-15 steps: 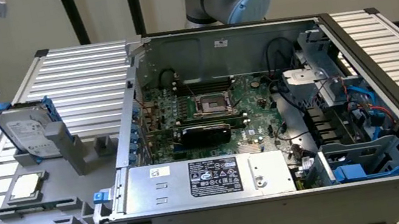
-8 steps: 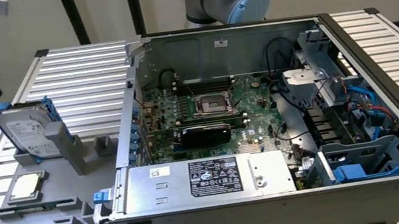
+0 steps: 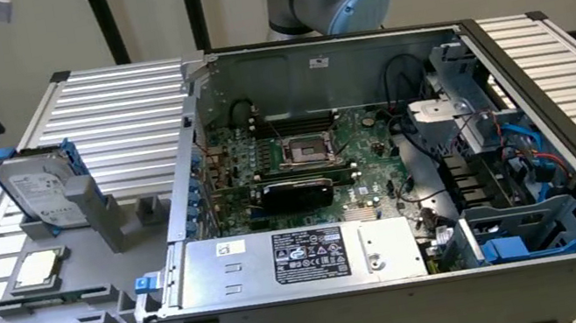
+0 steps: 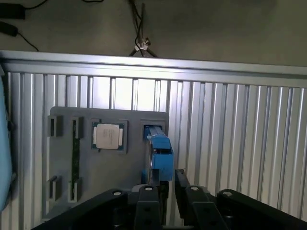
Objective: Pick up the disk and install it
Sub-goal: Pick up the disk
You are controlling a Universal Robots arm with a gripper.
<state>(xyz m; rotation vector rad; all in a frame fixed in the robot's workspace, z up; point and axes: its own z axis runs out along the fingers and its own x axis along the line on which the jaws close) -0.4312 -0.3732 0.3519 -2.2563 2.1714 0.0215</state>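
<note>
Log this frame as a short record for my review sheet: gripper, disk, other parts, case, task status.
gripper: open, hanging above the disk without touching it
disk: stands on edge in the grey holder, to the exterior view's left of the computer case
grey holder: on the slatted table, outside the case
chip: lies flat in the holder, apart from the disk
computer case: open, motherboard exposed
task status: disk not yet gripped or installed

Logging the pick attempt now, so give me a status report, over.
Black gripper open, empty, hovering above. Silver-grey rectangular hard drive in blue plastic carrier upright in grey plastic holder, not yet picked. Nothing between them.
</note>
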